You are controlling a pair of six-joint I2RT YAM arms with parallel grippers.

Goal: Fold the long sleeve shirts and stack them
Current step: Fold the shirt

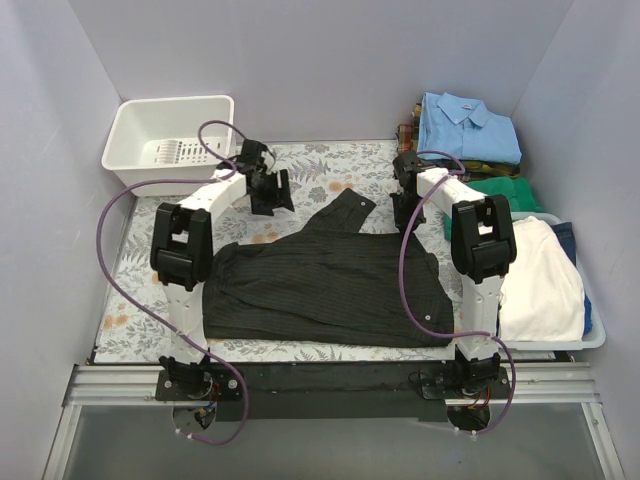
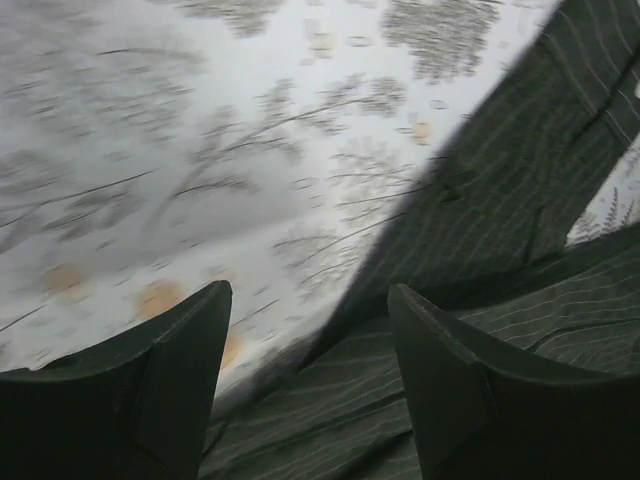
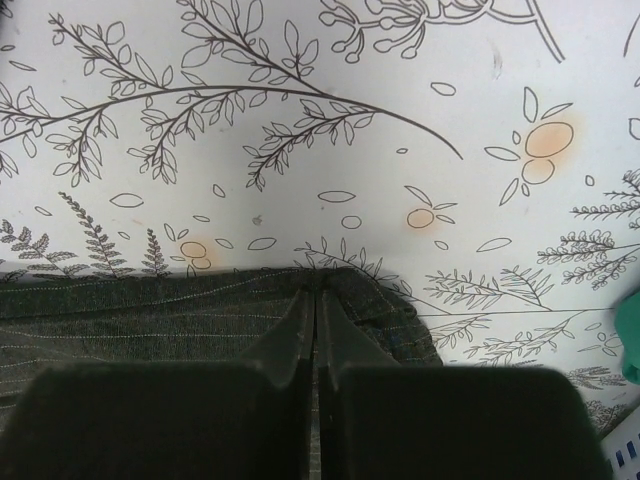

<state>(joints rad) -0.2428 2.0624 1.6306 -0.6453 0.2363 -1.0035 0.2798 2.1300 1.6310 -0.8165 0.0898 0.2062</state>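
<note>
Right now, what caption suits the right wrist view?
Right gripper shut on the edge of a black pinstriped cloth shirt over floral table cover.

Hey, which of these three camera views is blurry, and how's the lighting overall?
Left wrist view: motion-smeared, with the floral tablecloth streaked and the black shirt soft. Right wrist view: the leaf print is sharp; only the right tool, shut close to the lens, is a dark, featureless mass. Top external view: even, diffuse light, faint shadows, no glare.
</note>
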